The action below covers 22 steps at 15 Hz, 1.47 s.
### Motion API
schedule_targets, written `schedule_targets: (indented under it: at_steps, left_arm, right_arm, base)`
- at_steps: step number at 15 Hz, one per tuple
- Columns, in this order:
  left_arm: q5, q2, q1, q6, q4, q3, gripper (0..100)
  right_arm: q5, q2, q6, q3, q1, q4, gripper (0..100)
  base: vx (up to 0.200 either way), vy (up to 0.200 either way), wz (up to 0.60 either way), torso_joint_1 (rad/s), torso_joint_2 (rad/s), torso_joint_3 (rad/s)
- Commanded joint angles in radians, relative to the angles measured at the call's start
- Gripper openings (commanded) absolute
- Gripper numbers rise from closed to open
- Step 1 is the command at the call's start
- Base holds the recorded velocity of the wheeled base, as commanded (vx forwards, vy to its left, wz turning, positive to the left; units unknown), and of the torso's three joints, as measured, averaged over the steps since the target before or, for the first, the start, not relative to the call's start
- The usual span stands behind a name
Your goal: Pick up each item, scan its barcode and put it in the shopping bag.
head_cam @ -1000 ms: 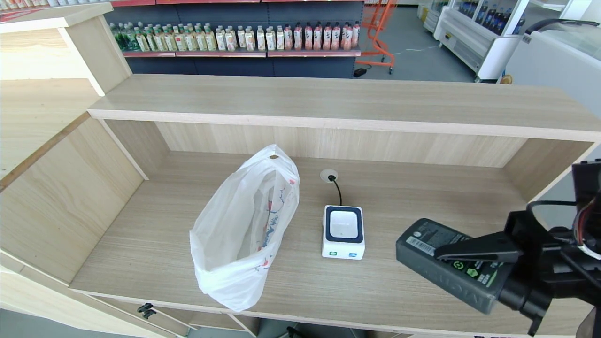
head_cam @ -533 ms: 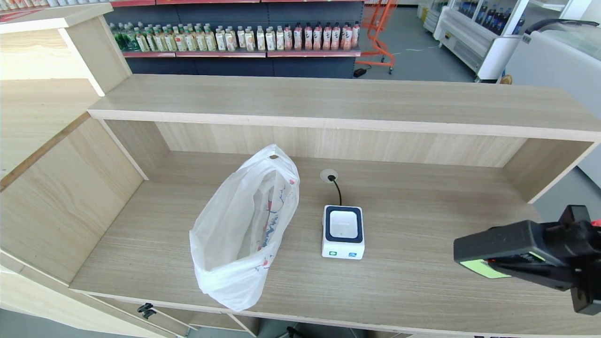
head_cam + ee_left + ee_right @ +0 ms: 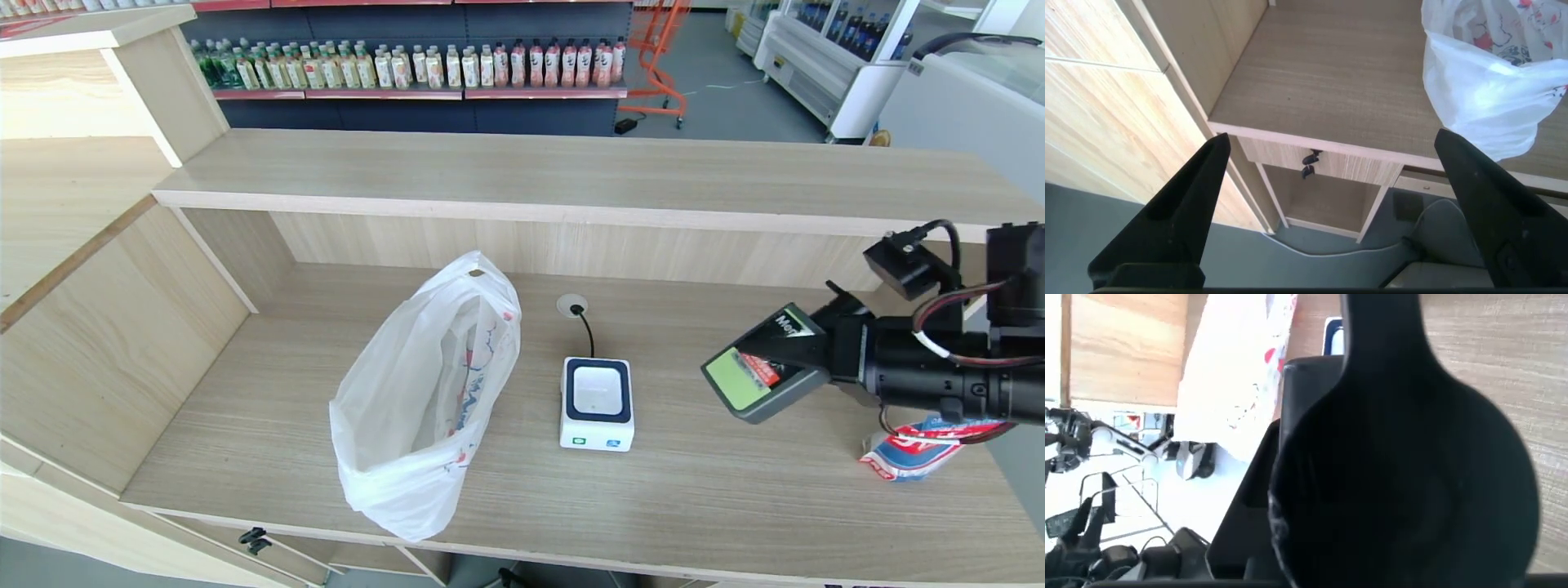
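Dark box (image 3: pixel 741 380) now lower, nearer scanner (image 3: pixel 597 402)

Right gripper (image 3: pixel 796 353) clamped on dark box (image 3: pixel 747 382), left gripper (image 3: pixel 1331 147) spread wide

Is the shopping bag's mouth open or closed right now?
Open. The shopping bag sits on the counter with its rim spread wide, and the head view looks straight down onto its inner wall.

Head camera high, facing forward and down over counter (image 3: pixel 735 498), left wrist camera off its front edge, looking down, right wrist camera close behind dark box (image 3: pixel 759 376), shopping bag (image 3: pixel 424 392) shared by all.
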<state>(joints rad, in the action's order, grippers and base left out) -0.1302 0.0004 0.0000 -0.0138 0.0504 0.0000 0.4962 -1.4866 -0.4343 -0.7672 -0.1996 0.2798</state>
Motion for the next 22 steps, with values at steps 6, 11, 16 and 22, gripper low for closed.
schedule_targets:
  at_steps: [6,11,16,22]
  left_arm:
    - [0.0,0.0,0.0,0.0,0.0,0.0,100]
    - [0.0,0.0,0.0,0.0,0.0,0.0,100]
    - [0.0,0.0,0.0,0.0,0.0,0.0,100]
    - [0.0,0.0,0.0,0.0,0.0,0.0,100]
  right_arm:
    - [-0.119,-0.342,-0.015,-0.09,-0.156,0.104,0]
    - [-0.163,-0.428,-0.018,-0.158,-0.192,0.136,0]
    - [-0.166,-0.486,-0.017,-0.241,-0.23,0.141,0]
    - [-0.222,-0.535,0.002,-0.251,-0.238,0.154,0]
  base:
    - [0.0,0.0,0.0,0.0,0.0,0.0]
    - [0.0,0.0,0.0,0.0,0.0,0.0]
    - [0.0,0.0,0.0,0.0,0.0,0.0]
    - [0.0,0.0,0.0,0.0,0.0,0.0]
